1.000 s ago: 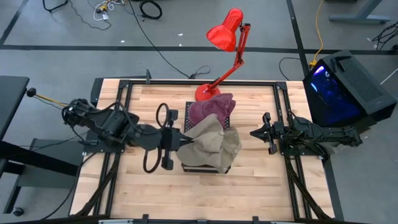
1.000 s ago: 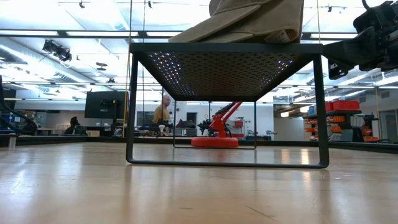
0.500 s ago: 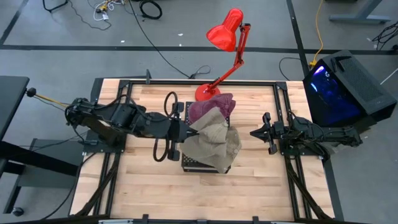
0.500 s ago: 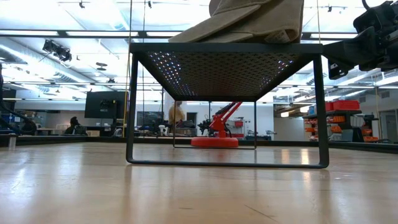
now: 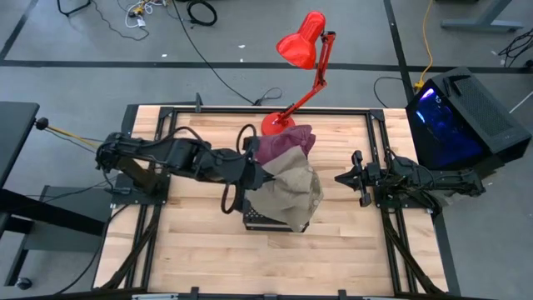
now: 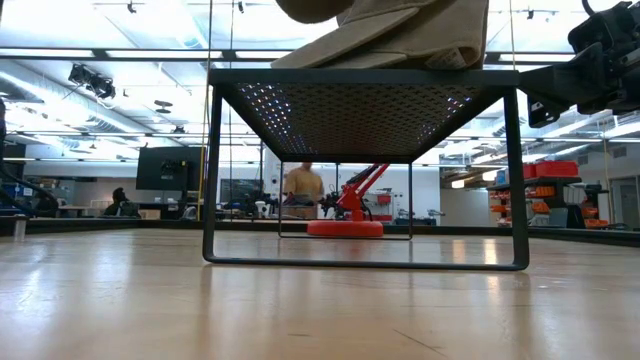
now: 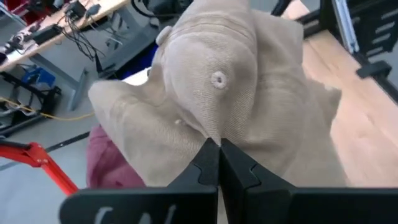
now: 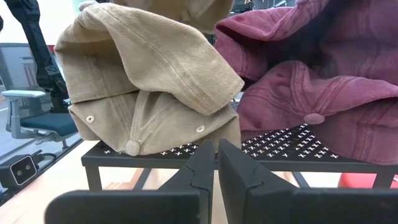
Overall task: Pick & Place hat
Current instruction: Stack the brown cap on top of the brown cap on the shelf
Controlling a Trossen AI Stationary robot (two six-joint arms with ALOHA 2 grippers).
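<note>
Left gripper [image 5: 260,176] pinches tan hat [image 5: 287,190] at frame center over rack [image 6: 365,80]; right gripper [image 5: 343,178], fingers nearly closed, waits right.

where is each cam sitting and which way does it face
High: above the table, looking straight down; both arms show, left gripper at the tan hat.
Low: at tabletop height, looking level under the black rack; an arm at upper right.
Left wrist: behind its shut fingers, which pinch the tan hat.
Right wrist: beside the rack, facing both hats; right gripper shut, empty.
Shared: the tan hat shows in every view.
</note>
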